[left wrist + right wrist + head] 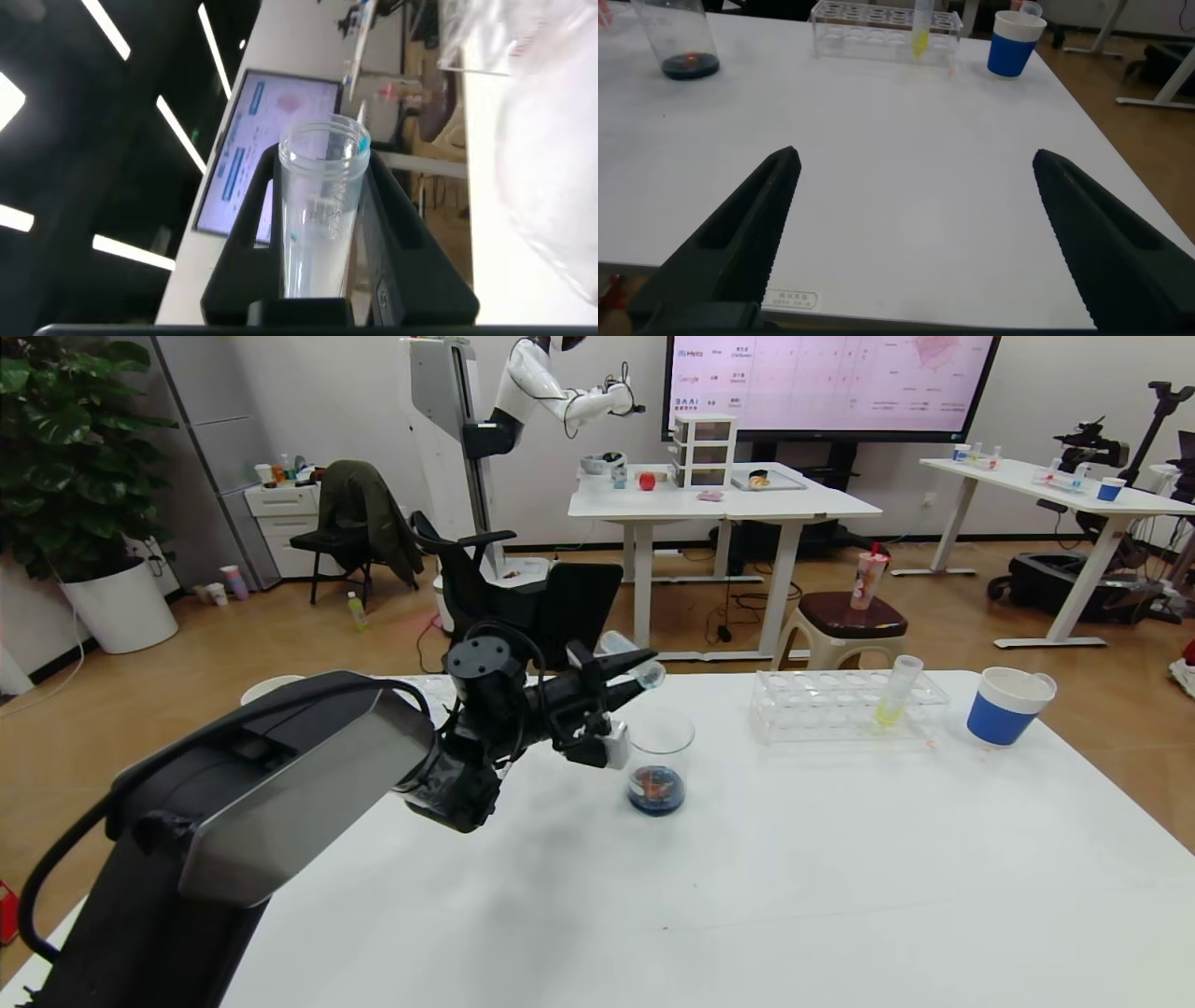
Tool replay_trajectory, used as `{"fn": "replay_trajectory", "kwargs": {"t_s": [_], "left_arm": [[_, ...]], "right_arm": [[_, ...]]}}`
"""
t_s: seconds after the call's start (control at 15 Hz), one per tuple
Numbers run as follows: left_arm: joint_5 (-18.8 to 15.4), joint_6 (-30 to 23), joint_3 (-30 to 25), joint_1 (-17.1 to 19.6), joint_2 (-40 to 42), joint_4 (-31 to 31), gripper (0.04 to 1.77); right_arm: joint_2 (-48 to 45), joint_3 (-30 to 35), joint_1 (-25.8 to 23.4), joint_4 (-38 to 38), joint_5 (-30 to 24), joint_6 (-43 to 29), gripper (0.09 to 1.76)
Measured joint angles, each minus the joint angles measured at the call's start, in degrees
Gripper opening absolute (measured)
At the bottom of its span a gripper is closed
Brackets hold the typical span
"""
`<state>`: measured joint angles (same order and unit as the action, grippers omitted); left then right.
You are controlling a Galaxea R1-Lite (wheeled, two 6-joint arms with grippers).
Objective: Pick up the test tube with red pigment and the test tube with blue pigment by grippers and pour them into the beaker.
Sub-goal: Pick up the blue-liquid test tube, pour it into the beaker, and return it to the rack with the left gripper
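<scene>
Left gripper (627, 679) holds a tilted tube above the beaker (659, 758); right gripper (915, 177) idles with fingers spread.

Head view: the left gripper pinches the test tube with blue pigment (635, 665) just above and behind the beaker rim, tube lying nearly level, mouth past the beaker's far side. The beaker holds dark blue liquid with a red patch. To the beaker's right stands a clear rack (845, 707) with a yellow-liquid tube (896, 691), then a blue paper cup (1008, 706). Left wrist view alone shows the tube (322, 201) almost drained, a blue trace at its rim. Right wrist view alone shows the right gripper, low over the table (906, 121), well apart from the beaker (680, 37).
</scene>
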<state>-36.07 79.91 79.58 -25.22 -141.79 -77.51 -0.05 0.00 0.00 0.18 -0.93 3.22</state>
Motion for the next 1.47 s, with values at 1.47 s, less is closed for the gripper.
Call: {"fn": "replay_trajectory", "kwargs": {"t_s": [1.47], "left_arm": [[63.49,-76.93,-9.18,-6.94,12.43,8.91,0.5]], "right_arm": [[0.0,0.0,0.0,0.0,0.0,-0.02,1.74]]}}
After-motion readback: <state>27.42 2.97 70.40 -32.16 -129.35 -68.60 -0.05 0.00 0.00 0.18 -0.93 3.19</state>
